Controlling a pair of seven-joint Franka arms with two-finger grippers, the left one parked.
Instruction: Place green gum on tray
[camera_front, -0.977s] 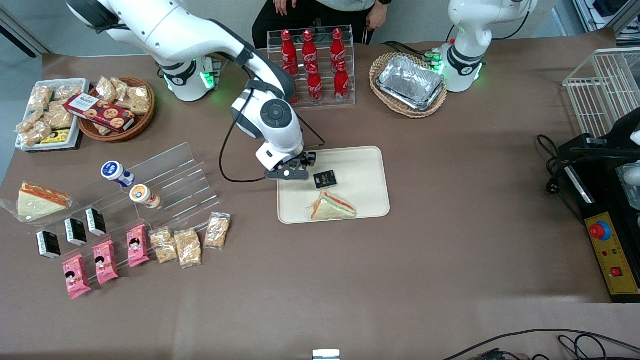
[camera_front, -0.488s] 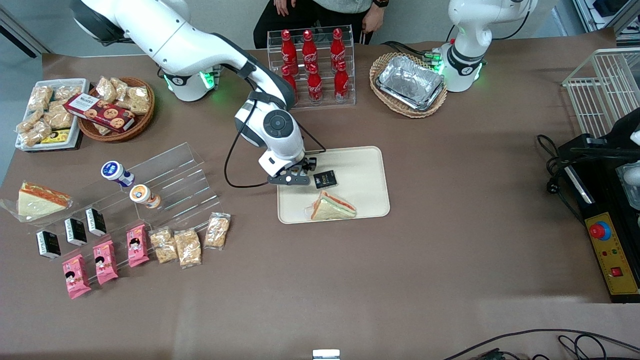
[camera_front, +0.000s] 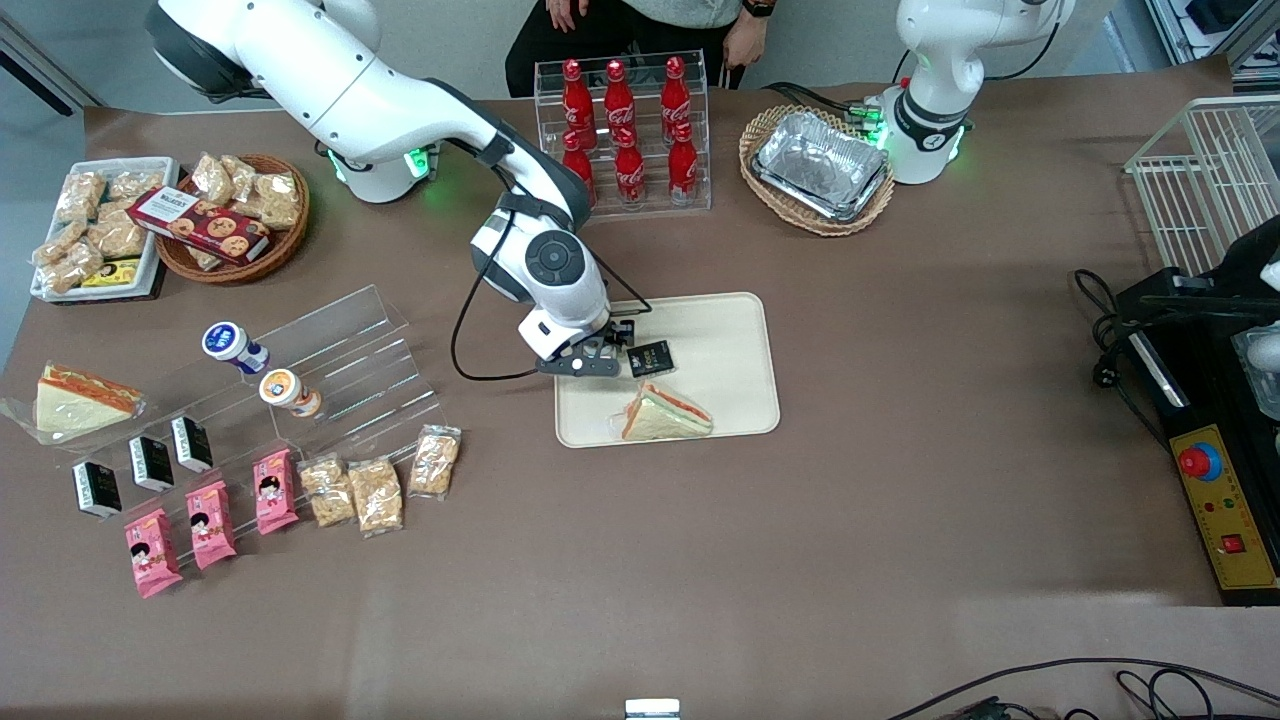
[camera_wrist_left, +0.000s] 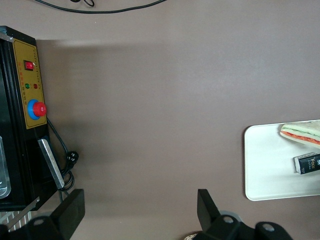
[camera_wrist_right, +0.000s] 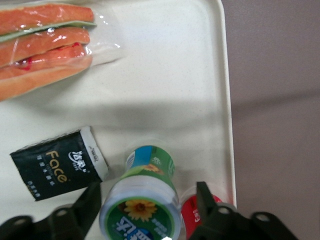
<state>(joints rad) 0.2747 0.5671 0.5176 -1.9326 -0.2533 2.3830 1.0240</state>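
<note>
Table (camera_front: 900, 500): brown, wide, crowded toward my working end with snack packets, a clear stepped stand (camera_front: 340, 360) and baskets.

Tray (camera_front: 720, 330): beige, rounded corners, low rim, mid-table. In my wrist view its rim (camera_wrist_right: 227, 100) runs just beside the bottle I am releasing, with bare table past it.

Sandwich (camera_front: 665, 413): wrapped triangular wedge lying on the tray, on the part nearest the front camera. My wrist view shows its orange and green layers (camera_wrist_right: 42, 42) under clear film.

Black packet (camera_front: 650, 357): small, flat, lying on the tray between the sandwich and my gripper. Wrist view reads "Face" on it (camera_wrist_right: 57, 165); it lies just beside the bottle, whether touching I cannot tell.

My gripper (camera_front: 590, 352): low over the tray's edge toward the working arm's end. My fingers (camera_wrist_right: 87, 205) stand on either side of the green gum (camera_wrist_right: 145, 200) and are opening to release it.

Green gum: upright between my open fingers, white lid with a sunflower print up toward my camera, its base down at the tray surface inside the rim. Whether it actually rests there I cannot tell.
</note>
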